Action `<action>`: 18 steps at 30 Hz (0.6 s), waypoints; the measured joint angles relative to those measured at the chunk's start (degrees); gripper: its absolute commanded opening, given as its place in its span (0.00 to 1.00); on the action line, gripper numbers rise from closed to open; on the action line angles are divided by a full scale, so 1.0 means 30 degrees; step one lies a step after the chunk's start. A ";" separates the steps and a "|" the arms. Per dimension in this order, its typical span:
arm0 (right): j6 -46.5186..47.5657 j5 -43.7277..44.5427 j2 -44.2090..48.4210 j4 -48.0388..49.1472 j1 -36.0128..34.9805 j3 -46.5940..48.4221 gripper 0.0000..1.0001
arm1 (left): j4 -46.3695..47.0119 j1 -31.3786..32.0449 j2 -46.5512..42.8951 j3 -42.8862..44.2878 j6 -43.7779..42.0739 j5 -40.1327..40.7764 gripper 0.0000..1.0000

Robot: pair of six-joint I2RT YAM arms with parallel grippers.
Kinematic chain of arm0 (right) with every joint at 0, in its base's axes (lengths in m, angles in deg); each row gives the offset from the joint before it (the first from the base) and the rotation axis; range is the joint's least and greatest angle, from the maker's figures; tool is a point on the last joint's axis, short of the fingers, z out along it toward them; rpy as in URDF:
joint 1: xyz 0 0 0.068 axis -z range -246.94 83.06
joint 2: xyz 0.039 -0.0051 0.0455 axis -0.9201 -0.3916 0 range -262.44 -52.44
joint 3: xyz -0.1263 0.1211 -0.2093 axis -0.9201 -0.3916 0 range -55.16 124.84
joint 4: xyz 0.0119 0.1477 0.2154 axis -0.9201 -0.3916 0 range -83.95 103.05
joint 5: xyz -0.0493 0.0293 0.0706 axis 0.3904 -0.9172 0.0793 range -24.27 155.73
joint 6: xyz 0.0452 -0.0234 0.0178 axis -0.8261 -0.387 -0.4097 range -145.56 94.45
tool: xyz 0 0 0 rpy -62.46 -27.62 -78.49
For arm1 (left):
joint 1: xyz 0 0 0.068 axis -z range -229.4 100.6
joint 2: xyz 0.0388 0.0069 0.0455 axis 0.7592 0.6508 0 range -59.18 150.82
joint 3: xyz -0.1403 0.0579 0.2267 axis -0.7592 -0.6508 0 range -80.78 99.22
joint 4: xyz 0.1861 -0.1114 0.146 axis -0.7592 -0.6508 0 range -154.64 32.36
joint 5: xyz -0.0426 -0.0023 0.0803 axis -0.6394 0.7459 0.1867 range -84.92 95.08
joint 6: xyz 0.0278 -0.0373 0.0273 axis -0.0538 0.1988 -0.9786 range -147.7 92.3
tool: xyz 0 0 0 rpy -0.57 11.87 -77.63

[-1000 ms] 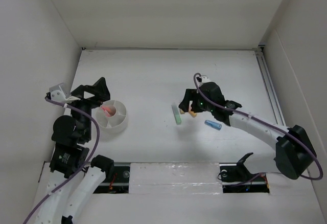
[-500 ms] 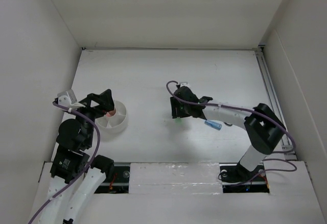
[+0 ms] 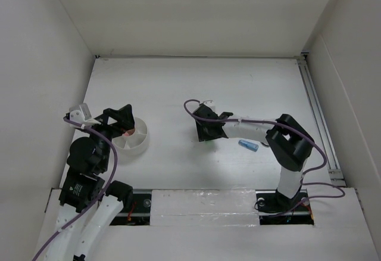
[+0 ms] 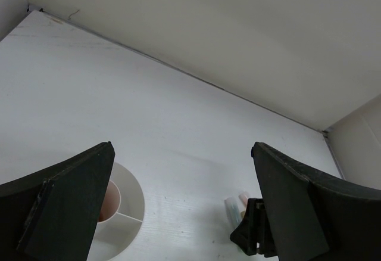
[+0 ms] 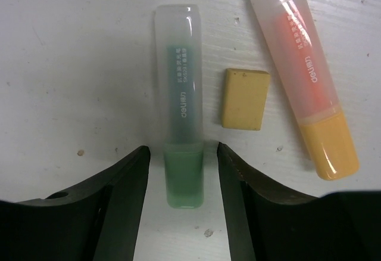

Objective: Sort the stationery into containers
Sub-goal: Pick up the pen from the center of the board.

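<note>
Step in hand: pick-up of green marker. Right pincer is low at the table, jaws half-wide astride the marker's green end, a slim gap on each side. No grip yet.

The marker lies flat mid-table, well apart from the tub. A yellow block lies just beside it and an orange marker beyond, none touching. A blue marker lies apart, to the right.

Left pincer is wide and empty, hovering high above the table. Something pink sits inside the tub.

Next move, as I judge it: close square on the barrel, lift without nudging the block, carry left to a free wedge.

Surface: white, hard, faint grain and specks, so a round barrel may roll. Room: white walls on three sides, rail along the right edge.
</note>
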 measured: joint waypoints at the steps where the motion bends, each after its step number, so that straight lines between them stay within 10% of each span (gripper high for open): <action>1: -0.0029 0.0080 -0.0051 -0.0058 -0.0022 0.0000 0.55 | 0.0000 0.0000 -0.0007 0.0000 0.0007 -0.0015 1.00; 6: -0.0146 0.0408 -0.0495 -0.0321 -0.0182 0.0459 0.53 | -0.0015 0.0000 -0.0044 0.0000 0.0029 -0.0095 1.00; 14: -0.0146 0.0466 -0.1202 -0.0780 -0.0277 0.1457 0.00 | -0.0015 0.0000 -0.0058 0.0000 0.0029 -0.0146 1.00; 18: -0.0102 0.0474 -0.1173 -0.0852 -0.0364 0.1508 0.00 | -0.0015 0.0000 -0.0015 0.0000 0.0102 -0.0466 1.00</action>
